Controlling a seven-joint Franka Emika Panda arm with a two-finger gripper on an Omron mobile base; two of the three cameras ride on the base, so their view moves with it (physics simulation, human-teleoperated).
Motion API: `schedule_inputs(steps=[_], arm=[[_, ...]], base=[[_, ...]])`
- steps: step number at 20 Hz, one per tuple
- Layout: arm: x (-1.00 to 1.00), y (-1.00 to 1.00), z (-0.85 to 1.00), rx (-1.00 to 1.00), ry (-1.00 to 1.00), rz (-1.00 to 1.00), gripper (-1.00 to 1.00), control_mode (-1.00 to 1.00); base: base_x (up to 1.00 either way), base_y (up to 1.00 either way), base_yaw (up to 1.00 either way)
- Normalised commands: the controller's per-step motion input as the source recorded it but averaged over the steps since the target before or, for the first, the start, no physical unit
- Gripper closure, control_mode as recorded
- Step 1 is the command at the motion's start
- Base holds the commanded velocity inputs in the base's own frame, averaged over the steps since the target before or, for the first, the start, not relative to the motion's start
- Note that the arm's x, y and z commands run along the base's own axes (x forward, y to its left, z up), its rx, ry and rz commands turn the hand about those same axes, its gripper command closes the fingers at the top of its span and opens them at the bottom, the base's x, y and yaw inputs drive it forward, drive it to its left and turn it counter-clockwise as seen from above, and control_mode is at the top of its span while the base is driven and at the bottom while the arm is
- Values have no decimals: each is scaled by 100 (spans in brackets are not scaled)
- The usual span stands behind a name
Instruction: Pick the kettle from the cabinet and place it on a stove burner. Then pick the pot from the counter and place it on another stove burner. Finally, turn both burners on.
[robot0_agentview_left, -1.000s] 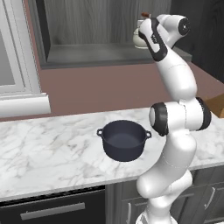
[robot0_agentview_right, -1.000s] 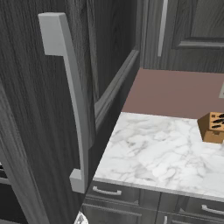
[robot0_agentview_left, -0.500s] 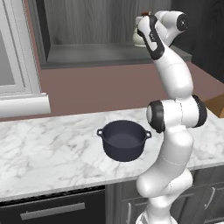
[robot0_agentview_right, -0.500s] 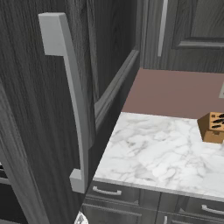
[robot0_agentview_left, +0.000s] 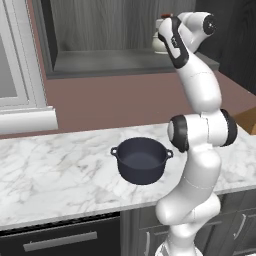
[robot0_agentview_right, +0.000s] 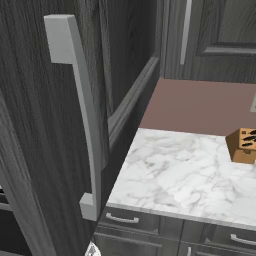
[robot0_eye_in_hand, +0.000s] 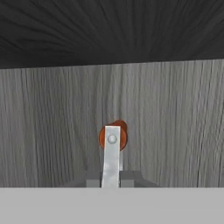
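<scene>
The arm hides most of the kettle (robot0_agentview_left: 159, 44); the knife block (robot0_agentview_right: 245, 145) is cut by the frame edge.

Kettle (robot0_agentview_left: 159, 45) upright in cabinet (robot0_agentview_left: 100, 30) — pot (robot0_agentview_left: 142, 160) on counter (robot0_agentview_left: 50, 170).

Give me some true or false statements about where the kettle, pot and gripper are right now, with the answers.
1. The pot sits on the counter. True.
2. The kettle is already on a burner. False: it is up in the cabinet, at the hand.
3. The gripper is shut on the kettle's handle. True: in the hand view the jaws are closed at the base of the upright handle with its reddish-brown top.
4. The pot has a lid on. False: it is open, and its dark inside shows.
5. A knife block stands on the counter. True: the right base view shows it at the right edge.
</scene>
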Motion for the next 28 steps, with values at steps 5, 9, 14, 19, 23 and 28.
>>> schedule_inputs(steps=[5, 9, 14, 19, 23, 28], arm=[[0, 0, -9, 0, 3, 0, 100, -100], [0, 0, -10, 0, 0, 0, 100, -100], [-1, 0, -16, 0, 1, 0, 100, -100], [-16, 0, -16, 0, 1, 0, 100, -100], [-38, 0, -10, 1, 0, -2, 100, -100], [-39, 0, 0, 2, 0, -4, 100, -100]], base=[[0, 0, 0], [0, 0, 0], [0, 0, 0], [0, 0, 0], [0, 0, 0], [0, 0, 0]])
